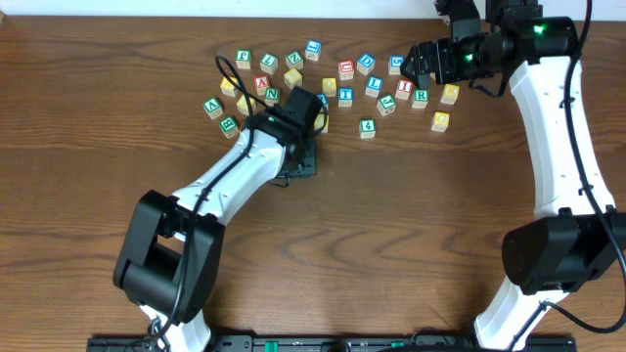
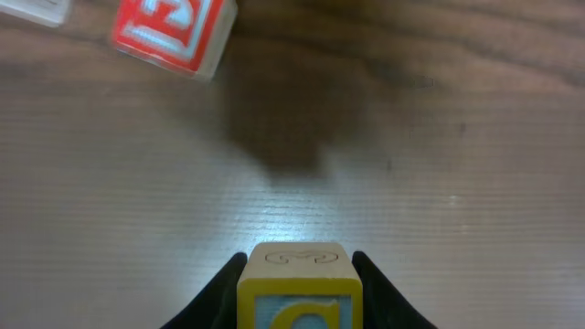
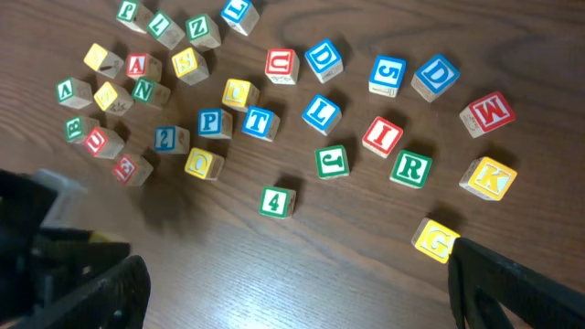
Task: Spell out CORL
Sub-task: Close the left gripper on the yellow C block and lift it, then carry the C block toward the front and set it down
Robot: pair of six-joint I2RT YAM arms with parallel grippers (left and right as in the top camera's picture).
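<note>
The left gripper (image 2: 299, 260) is pinching a yellow-topped cube (image 2: 300, 291) at the bottom centre of the left wrist view, with one dark finger pressed on each side of it. The near face of this cube is light blue with a yellow letter and border. The frame edge cuts the letter off, so I cannot read it. A red-lettered cube (image 2: 169, 32) lies tilted in the upper left of the same view, well apart from the held one.

In the overhead view this gripper is at the centre of the frame, at the lower edge of the group of cubes (image 1: 323, 83) on the wooden table (image 1: 440, 244).

The right gripper (image 3: 297, 260) has its jaws spread wide with nothing between them. Its dark fingers fill the two lower corners of the right wrist view.

In that view the green R cube (image 3: 412, 166) lies right of centre, just beside a red I cube (image 3: 382, 135). The blue L cube (image 3: 321, 112) lies above the centre, near a blue T cube (image 3: 260, 122).
</note>
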